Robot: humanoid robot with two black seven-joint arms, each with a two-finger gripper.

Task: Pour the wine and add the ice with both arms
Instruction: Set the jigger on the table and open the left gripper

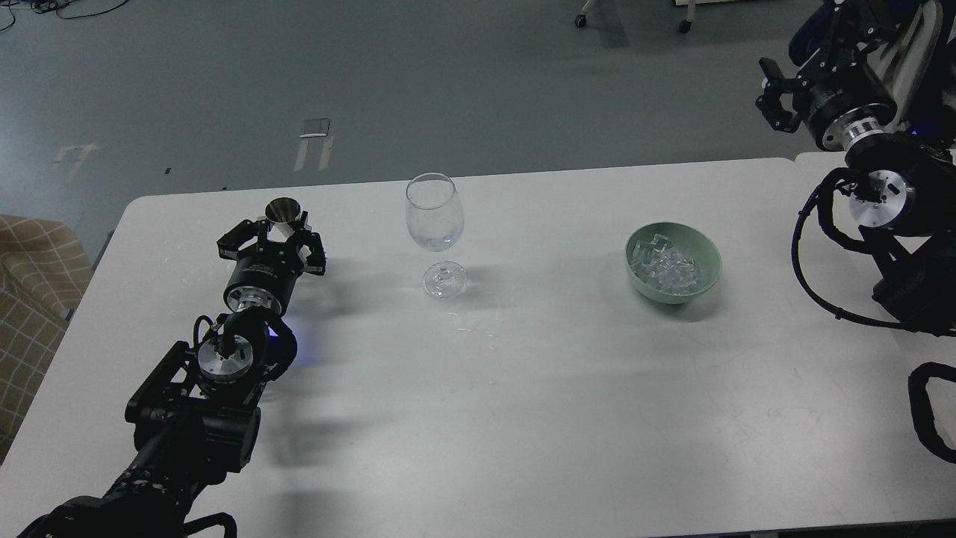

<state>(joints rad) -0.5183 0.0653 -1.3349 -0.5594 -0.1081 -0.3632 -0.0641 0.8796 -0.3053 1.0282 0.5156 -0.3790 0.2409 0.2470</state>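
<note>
My left gripper (278, 233) is around a small steel jigger (283, 211) at the table's far left and holds it upright with its mouth up. The wine cannot be made out inside the jigger. A clear stemmed wine glass (435, 222) stands to its right, apart from it. A green bowl (709, 274) holds a heap of clear ice cubes (666, 265) at the right of the middle. My right gripper (769, 93) is open and empty, high beyond the table's far right corner, well away from the bowl.
The white table (523, 388) has its far edge just behind the glass. A second white surface (818, 161) adjoins at the right under my right arm. A tan checked seat (33, 291) stands left of the table.
</note>
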